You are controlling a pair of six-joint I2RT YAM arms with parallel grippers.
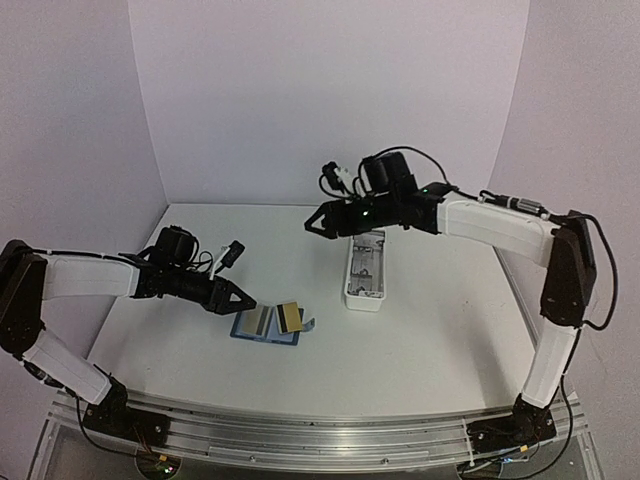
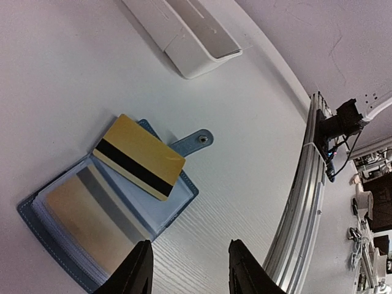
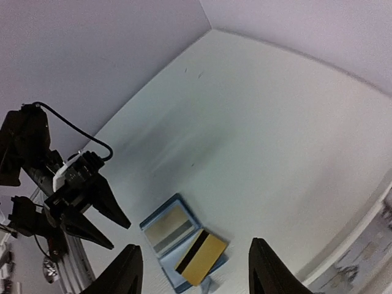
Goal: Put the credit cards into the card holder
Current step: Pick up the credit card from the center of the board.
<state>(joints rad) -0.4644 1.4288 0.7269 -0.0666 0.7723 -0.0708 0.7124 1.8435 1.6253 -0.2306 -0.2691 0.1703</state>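
The blue card holder (image 1: 262, 338) lies open on the table between the arms. A gold credit card (image 1: 290, 318) with a black stripe rests loose and tilted on its right half (image 2: 139, 156). A second tan card (image 2: 92, 214) sits under the clear sleeve of the left half. The snap tab (image 2: 199, 139) sticks out beyond the gold card. My left gripper (image 1: 238, 299) hovers just left of the holder, open and empty (image 2: 190, 272). My right gripper (image 1: 315, 225) hangs open and empty high above the table, looking down on the holder (image 3: 169, 262) and the gold card (image 3: 202, 257).
A long narrow white tray (image 1: 350, 275) stands right of the holder, below the right arm. The metal rail (image 2: 300, 214) runs along the near table edge. Purple walls close off the back and both sides.
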